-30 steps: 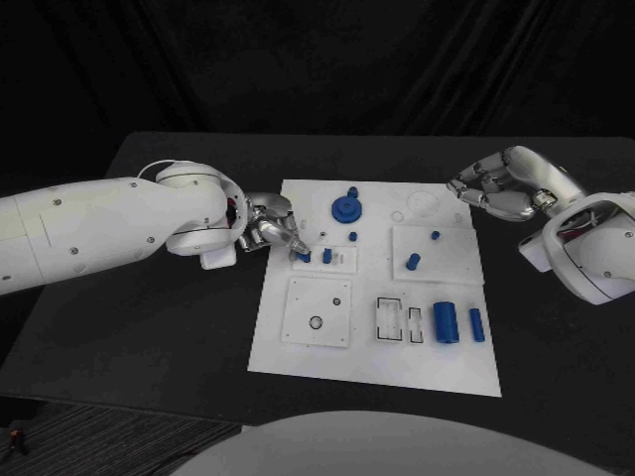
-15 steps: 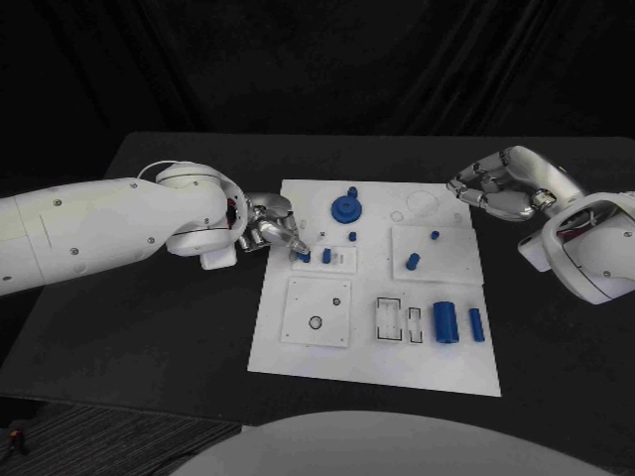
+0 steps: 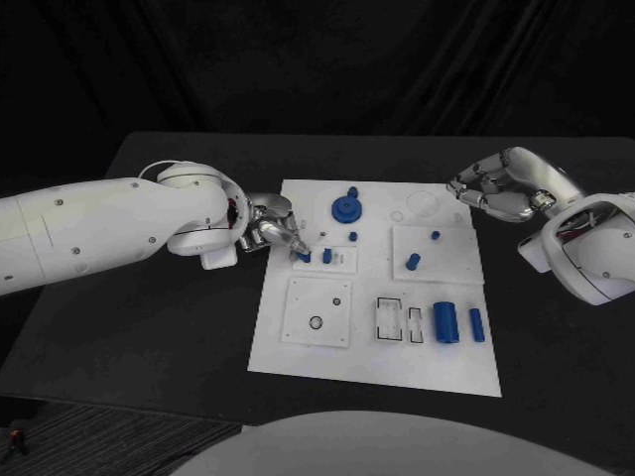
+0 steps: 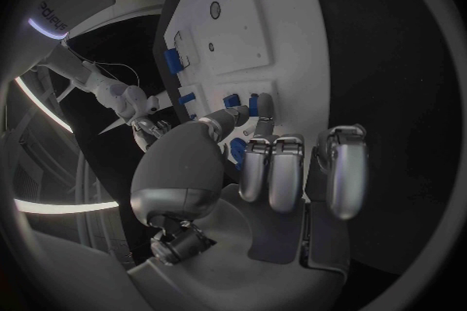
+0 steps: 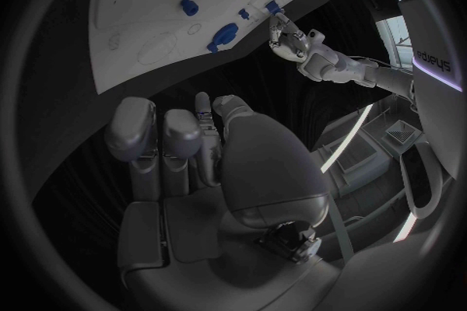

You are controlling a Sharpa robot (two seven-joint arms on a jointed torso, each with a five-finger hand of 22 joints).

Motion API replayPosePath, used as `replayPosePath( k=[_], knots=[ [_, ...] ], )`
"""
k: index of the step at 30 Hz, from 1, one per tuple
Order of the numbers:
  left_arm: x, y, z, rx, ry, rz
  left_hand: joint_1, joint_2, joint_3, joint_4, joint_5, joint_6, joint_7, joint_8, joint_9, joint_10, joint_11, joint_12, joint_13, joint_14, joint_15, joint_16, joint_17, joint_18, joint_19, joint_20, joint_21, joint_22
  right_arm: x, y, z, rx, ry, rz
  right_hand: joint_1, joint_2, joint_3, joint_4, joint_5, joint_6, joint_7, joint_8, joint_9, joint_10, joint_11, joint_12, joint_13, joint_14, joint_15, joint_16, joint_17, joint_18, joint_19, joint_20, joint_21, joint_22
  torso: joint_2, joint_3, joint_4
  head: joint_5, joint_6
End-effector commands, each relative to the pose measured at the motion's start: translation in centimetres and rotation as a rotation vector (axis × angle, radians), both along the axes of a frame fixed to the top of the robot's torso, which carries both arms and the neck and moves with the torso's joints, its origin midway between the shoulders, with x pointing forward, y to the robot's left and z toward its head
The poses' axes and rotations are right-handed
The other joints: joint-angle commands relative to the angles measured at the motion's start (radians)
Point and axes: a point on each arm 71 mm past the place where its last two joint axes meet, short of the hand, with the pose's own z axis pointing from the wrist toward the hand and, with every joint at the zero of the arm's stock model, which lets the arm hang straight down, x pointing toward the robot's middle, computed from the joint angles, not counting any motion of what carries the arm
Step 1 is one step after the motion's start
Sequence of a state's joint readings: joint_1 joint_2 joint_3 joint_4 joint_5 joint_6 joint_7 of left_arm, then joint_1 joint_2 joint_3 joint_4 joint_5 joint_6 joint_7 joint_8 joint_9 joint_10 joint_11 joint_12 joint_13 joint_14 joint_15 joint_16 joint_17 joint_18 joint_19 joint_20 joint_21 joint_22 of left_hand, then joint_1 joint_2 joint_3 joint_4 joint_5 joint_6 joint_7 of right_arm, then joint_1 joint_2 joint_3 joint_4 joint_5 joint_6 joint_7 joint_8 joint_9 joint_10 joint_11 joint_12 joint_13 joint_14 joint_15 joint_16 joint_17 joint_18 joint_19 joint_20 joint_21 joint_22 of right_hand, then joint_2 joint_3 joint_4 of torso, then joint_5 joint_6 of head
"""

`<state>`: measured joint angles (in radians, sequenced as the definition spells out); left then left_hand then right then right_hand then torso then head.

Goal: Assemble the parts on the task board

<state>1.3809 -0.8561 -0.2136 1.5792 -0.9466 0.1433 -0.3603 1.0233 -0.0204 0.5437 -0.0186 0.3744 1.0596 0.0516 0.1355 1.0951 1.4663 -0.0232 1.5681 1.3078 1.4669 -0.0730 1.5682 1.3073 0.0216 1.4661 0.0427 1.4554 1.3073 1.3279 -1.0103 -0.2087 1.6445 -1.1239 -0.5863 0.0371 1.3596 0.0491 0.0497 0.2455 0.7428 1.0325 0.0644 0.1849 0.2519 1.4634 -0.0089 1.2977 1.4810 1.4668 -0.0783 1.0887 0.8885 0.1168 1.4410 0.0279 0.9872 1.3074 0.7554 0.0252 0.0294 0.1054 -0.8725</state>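
Honestly, the left hand (image 3: 272,231) is pinching a small blue peg (image 3: 305,257) at the task board (image 3: 379,372)'s left edge on the white surface (image 3: 146,327), beside another peg (image 3: 327,256). It's risking tilting it and jamming. The right hand (image 3: 496,184) is hovering curled, holding nothing.

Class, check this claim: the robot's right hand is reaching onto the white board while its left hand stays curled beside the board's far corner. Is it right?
No, the hands are swapped. The head view shows the left hand reaching onto the white board, while the right hand stays curled beside its far corner.
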Motion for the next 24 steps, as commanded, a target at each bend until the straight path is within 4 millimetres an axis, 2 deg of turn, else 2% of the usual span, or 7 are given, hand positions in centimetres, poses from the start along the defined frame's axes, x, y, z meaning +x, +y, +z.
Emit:
replayPosePath(
  k=[1, 6, 7, 13, 15, 18, 24],
  knots=[
    [-0.18, -0.22, -0.16, -0.002, 0.016, -0.02, 0.001, 0.02, -0.017, 0.002, -0.059, -0.003, -0.004, -0.003, 0.001, 0.104, 0.006, 0.003, 0.263, 0.104, 0.008, 0.003, 0.263, 0.008, 0.039, 0.006, -0.006, 0.224, 0.0, -0.06, -0.16, -0.006, 0.008, -0.011, 0.008, 0.001, 0.007, 0.001, 0.003, 0.006, 0.003, 0.0, 0.001, 0.009, -0.009, -0.007, -0.218, 0.012, -0.007, -0.005, -0.001, -0.009, 0.0, -0.006, -0.003, 0.046, 0.0, 0.0002, 0.0, 0.0, 0.0],
    [-0.22, -0.29, -0.21, 0.0, 0.022, -0.026, -0.008, 0.029, -0.068, 0.023, -0.13, 0.0, -0.004, -0.008, -0.005, 0.104, 0.006, 0.003, 0.263, 0.104, 0.009, 0.003, 0.263, 0.008, 0.038, 0.006, -0.008, 0.224, 0.0, -0.06, -0.19, -0.006, 0.008, -0.011, 0.008, 0.001, 0.009, 0.001, 0.003, 0.006, 0.003, 0.0, 0.002, 0.009, -0.009, -0.007, -0.218, 0.012, -0.007, -0.005, -0.001, -0.009, 0.0, -0.006, -0.004, 0.046, 0.0, 0.0003, 0.0002, 0.0, 0.0],
    [-0.23, -0.31, -0.21, 0.0, 0.022, -0.027, -0.012, 0.032, -0.091, 0.035, -0.169, 0.002, -0.004, -0.013, -0.01, 0.104, 0.007, 0.003, 0.263, 0.104, 0.01, 0.003, 0.263, 0.008, 0.038, 0.007, -0.01, 0.223, 0.0, -0.07, -0.2, -0.006, 0.009, -0.011, 0.008, 0.001, 0.009, 0.001, 0.003, 0.006, 0.003, 0.0, 0.002, 0.009, -0.009, -0.007, -0.218, 0.012, -0.007, -0.005, -0.001, -0.009, 0.0, -0.006, -0.004, 0.046, 0.0, 0.0, 0.0001, 0.0, 0.0],
    [-0.25, -0.35, -0.25, 0.0, 0.025, -0.03, -0.04, 0.031, -0.167, 0.08, -0.245, 0.01, -0.001, -0.024, -0.027, 0.104, 0.009, 0.003, 0.263, 0.104, 0.012, 0.003, 0.263, 0.009, 0.038, 0.009, -0.012, 0.223, 0.0, -0.07, -0.25, -0.006, 0.01, -0.011, 0.008, 0.001, 0.009, 0.001, 0.003, 0.006, 0.003, 0.0, 0.002, 0.009, -0.009, -0.007, -0.218, 0.012, -0.007, -0.005, -0.001, -0.009, 0.0, -0.006, -0.004, 0.046, 0.0, 0.0001, -0.0001, 0.0, 0.0],
    [-0.26, -0.35, -0.26, 0.001, 0.026, -0.031, -0.066, 0.028, -0.207, 0.108, -0.283, 0.014, 0.002, -0.028, -0.033, 0.104, 0.012, 0.003, 0.263, 0.104, 0.014, 0.003, 0.263, 0.009, 0.037, 0.01, -0.013, 0.223, 0.0, -0.08, -0.28, -0.007, 0.012, -0.011, 0.008, 0.001, 0.009, 0.001, 0.003, 0.006, 0.003, 0.0, 0.002, 0.009, -0.009, -0.007, -0.218, 0.012, -0.007, -0.005, -0.001, -0.009, 0.0, -0.006, -0.004, 0.046, 0.0, 0.0002, -0.0001, -0.001, 0.0],
    [-0.26, -0.35, -0.27, 0.001, 0.026, -0.031, -0.084, 0.03, -0.242, 0.13, -0.308, 0.018, 0.004, -0.031, -0.039, 0.104, 0.014, 0.003, 0.263, 0.104, 0.015, 0.003, 0.263, 0.009, 0.038, 0.011, -0.014, 0.223, 0.0, -0.09, -0.33, -0.007, 0.013, -0.012, 0.008, 0.001, 0.009, 0.001, 0.003, 0.006, 0.003, 0.0, 0.002, 0.009, -0.009, -0.007, -0.218, 0.012, -0.007, -0.005, -0.001, -0.009, 0.0, -0.006, -0.004, 0.046, 0.0, 0.0001, -0.0002, 0.001, 0.0],
    [-0.25, -0.31, -0.28, 0.001, 0.027, -0.03, -0.096, 0.03, -0.267, 0.144, -0.317, 0.022, 0.004, -0.032, -0.041, 0.104, 0.014, 0.003, 0.263, 0.104, 0.016, 0.003, 0.263, 0.009, 0.038, 0.012, -0.014, 0.223, -0.02, -0.11, -0.42, -0.008, 0.017, -0.012, 0.007, 0.0, 0.01, 0.0, 0.002, 0.006, 0.003, 0.0, 0.002, 0.009, -0.009, -0.008, -0.218, 0.012, -0.007, -0.004, -0.001, -0.009, 0.0, -0.006, -0.005, 0.046, 0.0, 0.0001, 0.0002, 0.001, 0.0]
  ],
)
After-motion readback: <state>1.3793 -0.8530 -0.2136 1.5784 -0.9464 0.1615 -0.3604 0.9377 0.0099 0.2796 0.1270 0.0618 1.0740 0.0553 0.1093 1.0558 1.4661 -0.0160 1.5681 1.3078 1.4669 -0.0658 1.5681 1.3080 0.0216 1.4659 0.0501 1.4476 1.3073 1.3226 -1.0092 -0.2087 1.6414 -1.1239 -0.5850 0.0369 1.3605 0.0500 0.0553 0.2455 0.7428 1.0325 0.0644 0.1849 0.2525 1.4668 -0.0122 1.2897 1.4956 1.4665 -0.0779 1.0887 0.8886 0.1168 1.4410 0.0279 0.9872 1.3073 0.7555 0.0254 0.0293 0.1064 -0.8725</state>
